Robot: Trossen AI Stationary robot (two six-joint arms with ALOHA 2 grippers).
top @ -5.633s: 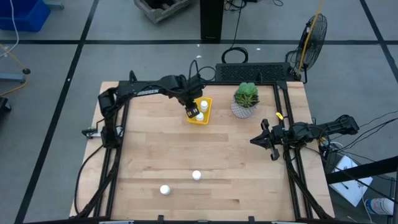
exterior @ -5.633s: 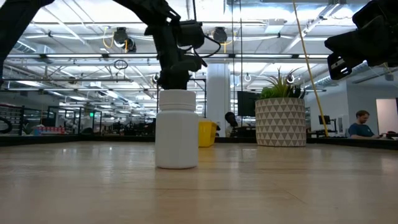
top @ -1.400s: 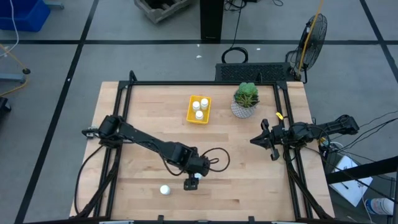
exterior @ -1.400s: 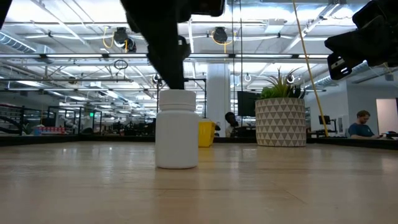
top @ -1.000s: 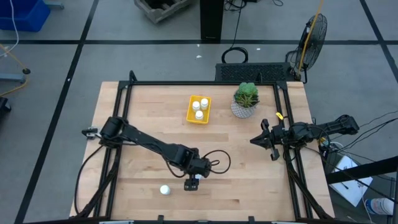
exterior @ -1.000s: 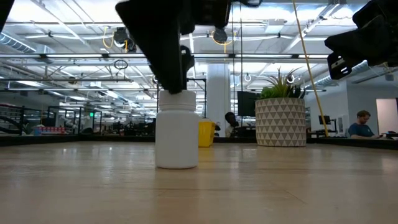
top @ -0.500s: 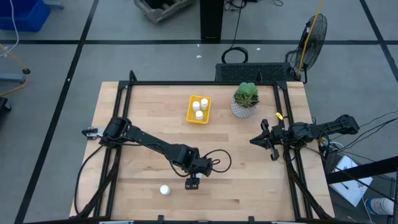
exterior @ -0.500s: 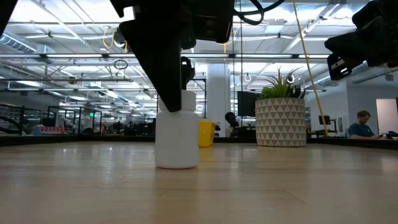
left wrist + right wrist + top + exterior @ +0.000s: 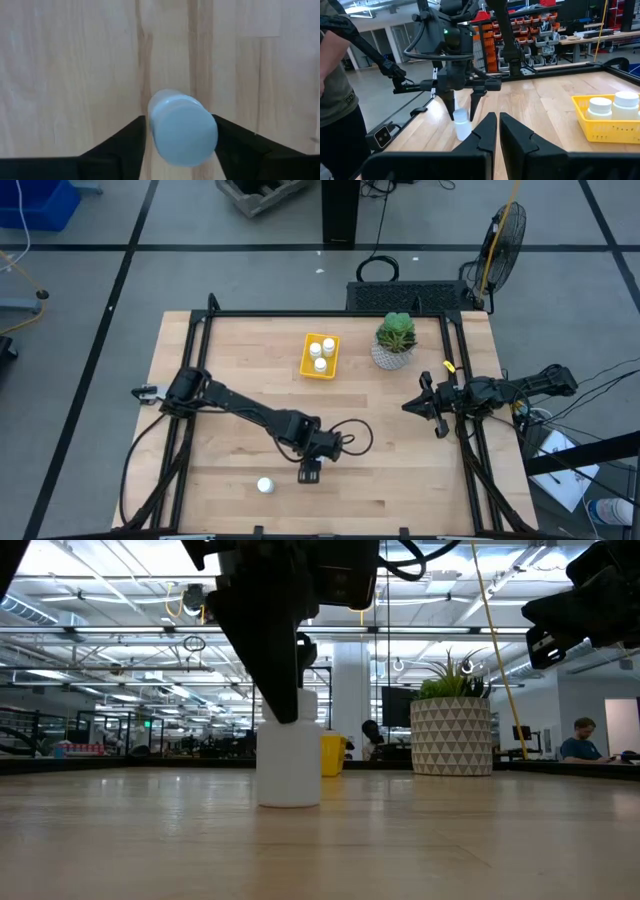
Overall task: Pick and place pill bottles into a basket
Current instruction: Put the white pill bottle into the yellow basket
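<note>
One white pill bottle [image 9: 182, 130] stands upright on the wooden table near its front middle; it also shows in the low view [image 9: 290, 765]. My left gripper [image 9: 310, 472] is over it, closing on its upper part. A second bottle [image 9: 265, 485] stands on the table to the left of it. Three more bottles [image 9: 320, 355] stand in the yellow tray [image 9: 305, 362] at the far middle. My right gripper [image 9: 412, 407] waits near the table's right edge, shut and empty [image 9: 493, 131]. My left gripper is not yet holding the bottle; the cap [image 9: 152, 125] is between the two fingers [image 9: 230, 142]. The fingers come from above, pointing down [image 9: 454, 107]. The bottle stands upright with its base on the table [image 9: 290, 802].
A white patterned pot with a green plant [image 9: 395, 340] stands to the right of the tray. A black frame [image 9: 200, 380] runs along the table's sides. A person shows at the edge of the right wrist view [image 9: 335, 100], beyond the table.
My left gripper has come down over the near-middle bottle, so that its fingers now reach past the cap. The bottle has shifted a little toward the table's right and still stands on the table.
</note>
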